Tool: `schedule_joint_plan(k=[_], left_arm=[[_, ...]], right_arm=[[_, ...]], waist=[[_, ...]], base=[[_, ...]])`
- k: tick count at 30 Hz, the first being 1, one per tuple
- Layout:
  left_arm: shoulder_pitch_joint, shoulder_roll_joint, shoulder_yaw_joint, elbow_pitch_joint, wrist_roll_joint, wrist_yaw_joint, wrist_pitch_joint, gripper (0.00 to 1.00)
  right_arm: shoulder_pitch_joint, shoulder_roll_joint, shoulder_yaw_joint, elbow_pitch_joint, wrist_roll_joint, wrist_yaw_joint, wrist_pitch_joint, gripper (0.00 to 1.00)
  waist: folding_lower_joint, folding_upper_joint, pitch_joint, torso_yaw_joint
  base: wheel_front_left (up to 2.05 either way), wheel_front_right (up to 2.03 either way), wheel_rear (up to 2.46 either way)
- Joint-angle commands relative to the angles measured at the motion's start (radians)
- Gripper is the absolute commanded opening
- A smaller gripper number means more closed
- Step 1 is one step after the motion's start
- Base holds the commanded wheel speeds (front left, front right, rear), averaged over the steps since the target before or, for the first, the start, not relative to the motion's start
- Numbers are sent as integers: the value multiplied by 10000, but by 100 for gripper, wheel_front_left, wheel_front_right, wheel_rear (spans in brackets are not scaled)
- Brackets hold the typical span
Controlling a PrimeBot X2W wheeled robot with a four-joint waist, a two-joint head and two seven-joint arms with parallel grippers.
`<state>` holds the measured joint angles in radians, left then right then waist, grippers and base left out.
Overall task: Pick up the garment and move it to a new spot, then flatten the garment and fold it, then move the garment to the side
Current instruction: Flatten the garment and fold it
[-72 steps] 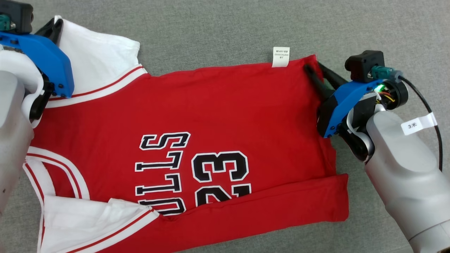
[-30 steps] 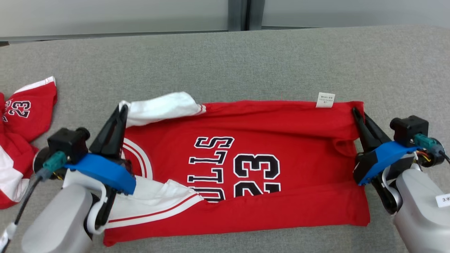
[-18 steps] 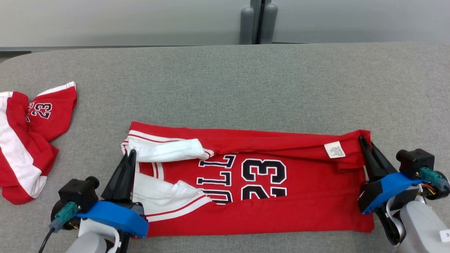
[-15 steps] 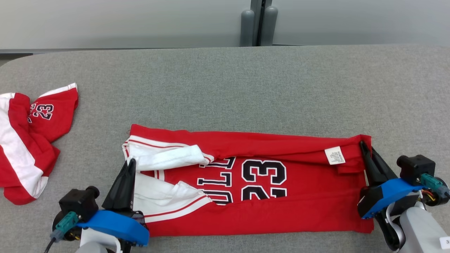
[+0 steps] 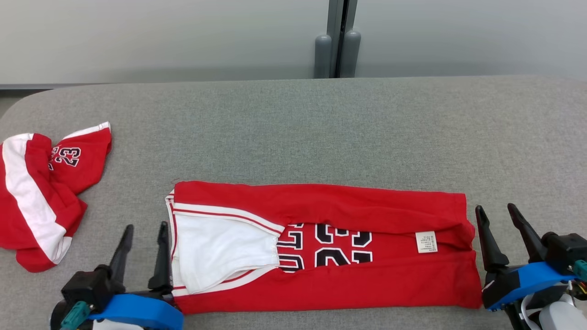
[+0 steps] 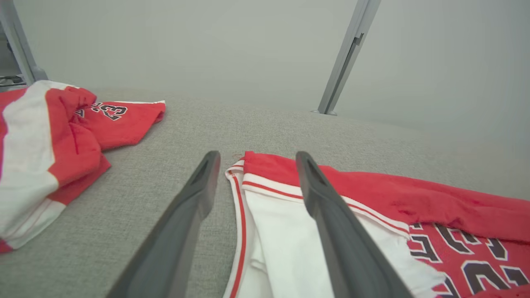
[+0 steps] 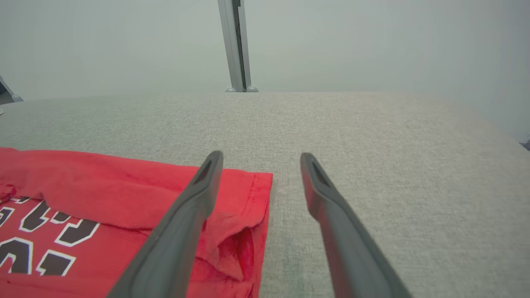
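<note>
Head view: the garment (image 5: 321, 275) lies flat along the near edge of the desk (image 5: 293, 128). Its far edge is now folded down over the lettering; earlier both ends were pinched. The left tool (image 5: 146, 226) stands released at its left end and the right tool (image 5: 495, 207) released beside its right end, both low, fingers pointing toward the far edge.

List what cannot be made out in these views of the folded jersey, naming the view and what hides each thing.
- Chest print on the jersey: head view, folded red cloth covers its top and bottom.
- Care label: head view, print too small to read.
- Second garment: crumpled, cut off by the head view's left edge.
- Right end effector: its arm is cut off at the head view's bottom corner.
</note>
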<state>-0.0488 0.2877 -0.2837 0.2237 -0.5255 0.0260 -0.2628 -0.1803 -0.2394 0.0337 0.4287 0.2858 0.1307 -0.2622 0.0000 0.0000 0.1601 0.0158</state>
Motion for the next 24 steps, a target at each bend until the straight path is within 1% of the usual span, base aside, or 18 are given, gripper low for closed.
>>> schedule_joint_plan(k=[1, 4, 5, 7, 10, 13, 19, 24], left_arm=[[156, -178, 390, -188, 312, 53, -27, 100], [369, -533, 1322, -615, 966, 130, -27, 100], [369, -533, 1322, -615, 966, 130, -27, 100], [527, -702, 1868, -818, 1578, 114, -27, 100], [670, -1103, 2687, -1096, 2323, 4, -27, 100], [787, -1392, 3180, -1094, 3035, -176, -25, 100], [1007, -1859, 3796, -696, 3928, -543, -25, 100], [1089, -2094, 3965, -382, 4371, -727, -25, 100]], right_arm=[[200, -42, -84, -137, -54, 1, -36, 100], [217, 0, -170, -70, -103, 1, -35, 100], [217, 0, -170, -70, -103, 1, -35, 100], [99, 46, -99, 256, -146, 1, -35, 100], [-161, 164, 3, 889, -113, 1, -34, 100], [-464, 229, 43, 1549, -82, 1, -35, 100], [-913, 515, -13, 2848, 181, 1, -34, 100], [-988, 697, 382, 3749, 352, 1, -13, 100]], waist=[[0, 0, -55, -31], [0, 0, -108, -39], [0, 0, -108, -39], [0, 0, -127, -20], [0, 0, -127, 67], [0, 0, -69, 145], [0, 0, 33, 237], [0, 0, -22, 323]], base=[[0, 0, 0], [0, 0, 0], [0, 0, 0], [0, 0, 0], [0, 0, 0], [0, 0, 0], [0, 0, 0], [0, 0, 0]])
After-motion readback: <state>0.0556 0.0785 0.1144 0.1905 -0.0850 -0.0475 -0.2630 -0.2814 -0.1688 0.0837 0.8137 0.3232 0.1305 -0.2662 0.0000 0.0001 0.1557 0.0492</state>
